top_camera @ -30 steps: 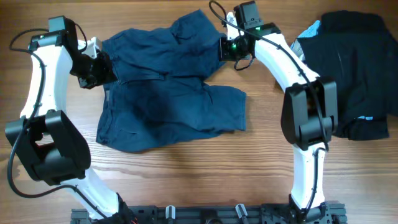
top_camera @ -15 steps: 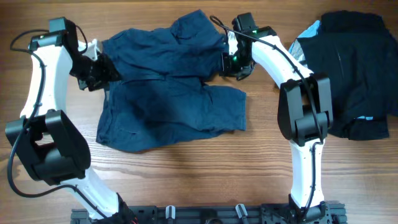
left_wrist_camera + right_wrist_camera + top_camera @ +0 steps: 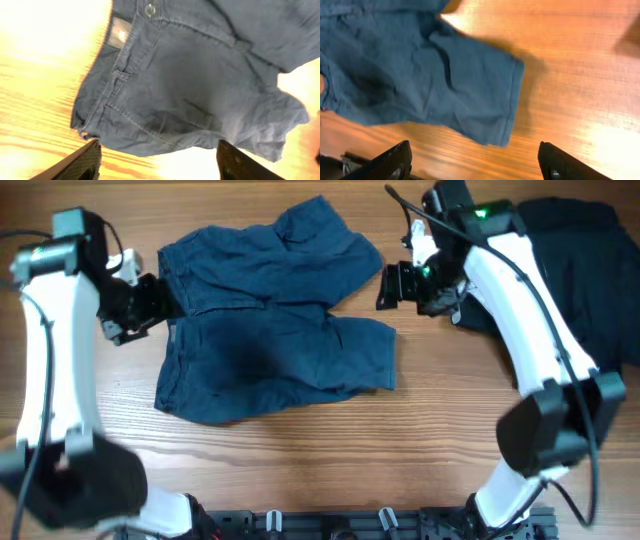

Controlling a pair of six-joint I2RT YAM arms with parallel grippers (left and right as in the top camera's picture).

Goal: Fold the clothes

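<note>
Both arms just let go of the blue shorts (image 3: 270, 320) and backed off.

- Half a second ago the right gripper (image 3: 393, 285) was on the hem of the shorts' upper leg. Now it's off the cloth, near the shorts' right side.
- Half a second ago the left gripper (image 3: 140, 305) was at the waistband. Now it sits just beside the shorts' left edge. Overhead can't confirm a gap, but the left wrist view shows nothing pinched.
- Both wrist views agree: fingers spread wide and nothing between them, only shorts and wood below.
- The upper leg's hem now reaches a bit further right than a second ago, so it looks like a spread-and-drop.

Shorts are mid-table (image 3: 300, 470), with the waistband to the left and both legs pointing right. The upper leg angles away from the lower one, its inner edge overlapping the lower leg. The fabric is rumpled along that overlap, and the far corner of the lower leg lies flat. The dark pile of clothes (image 3: 575, 280) is well to the right of the shorts, and the right arm crosses over it.

My read: the flattening step is done, but no real fold yet. Next is likely a regrasp on the lower edge of the shorts, waistband corner plus leg hem, then bring it up onto the upper half. Risk is the rumpled middle bunching during the fold.
</note>
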